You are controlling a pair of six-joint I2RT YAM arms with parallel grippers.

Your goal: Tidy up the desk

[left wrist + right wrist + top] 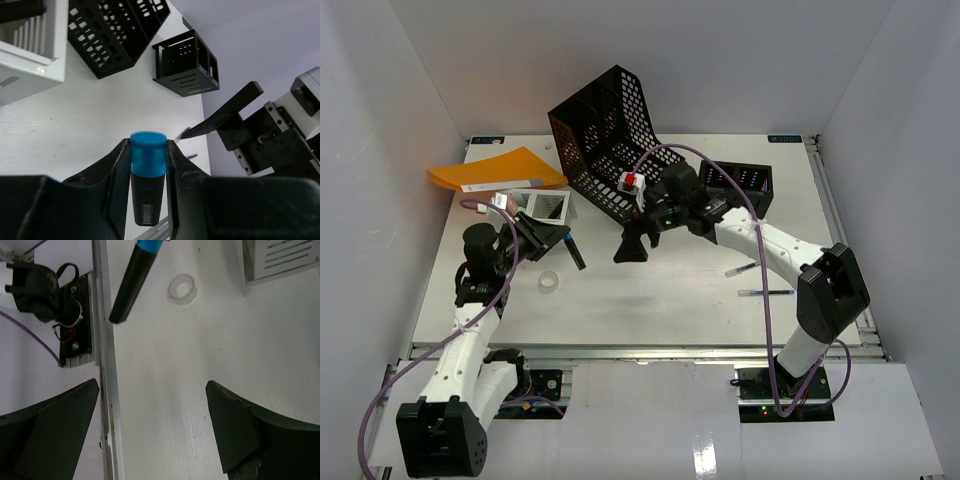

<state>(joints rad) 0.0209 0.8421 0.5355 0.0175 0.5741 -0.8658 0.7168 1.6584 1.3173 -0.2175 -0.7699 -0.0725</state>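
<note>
The desk (pixel 660 305) is a white tabletop with a metal rail (pixel 620 350) along its front. My left gripper (pixel 563 240) hovers over its left side, shut on a black marker with a blue cap (pixel 147 167). In the left wrist view the cap sticks out between the fingers (pixel 116 170). The marker (pixel 134 285) also shows in the right wrist view, slanting beside the rail (pixel 106 370). My right gripper (pixel 631 248) hangs over the desk's middle, just right of the marker. Its jaws stand wide open with nothing between them (pixel 152 415).
A black mesh file rack (pixel 605 130) leans tilted at the back, a small black box (pixel 745 185) to its right. An orange folder (pixel 495 170) and a white organizer (pixel 542 205) sit back left. A clear tape roll (pixel 549 281) and two pens (pixel 765 292) lie on the desk.
</note>
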